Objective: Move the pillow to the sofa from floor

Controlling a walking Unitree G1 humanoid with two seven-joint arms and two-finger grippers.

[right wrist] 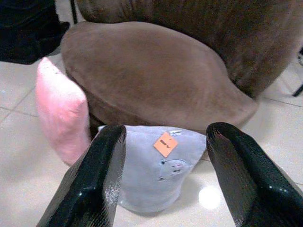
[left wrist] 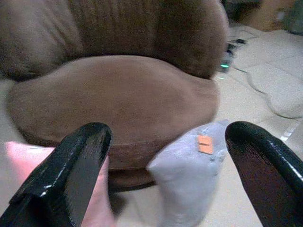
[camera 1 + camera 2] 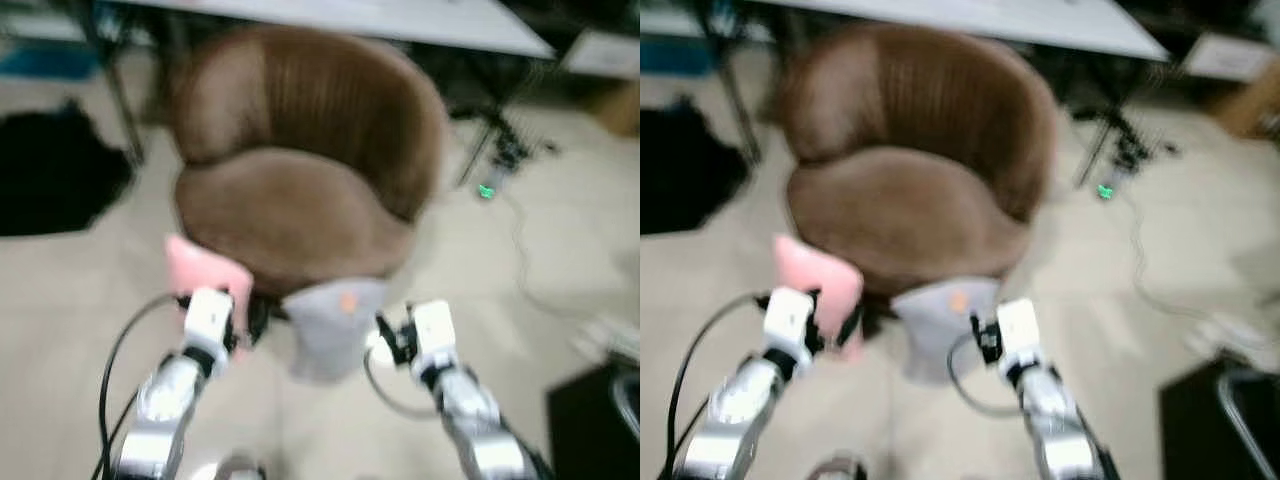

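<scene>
Both of my silver arms reach forward at the bottom of the head views. My left gripper (image 2: 161, 156) has its black fingers spread wide, holding nothing, and hangs well above the floor (image 3: 60, 300) in front of the sofa (image 3: 300, 170). My right gripper (image 1: 165, 175) is likewise spread and holds nothing; between its fingers I see the grey pillow (image 1: 156, 165).

Grey pillow: stands on the pale tiled floor, leaning against the front base of the sofa, between my two grippers. It bears a small orange tag (image 1: 165, 144); the writing on the tag is too small for me to read. A faint embroidered figure sits below the tag.

Pink pillow (image 1: 61, 111): stands on the floor beside the grey one, on my left, also touching the sofa's base.

Sofa: round, brown, with a ribbed curved back and one seat cushion.

Background: a white tabletop (image 3: 400, 20) behind the sofa, a black heap (image 3: 55, 170) on the floor at the left, and a cable (image 3: 530, 250) with a small green light (image 3: 486, 191) at the right.
</scene>
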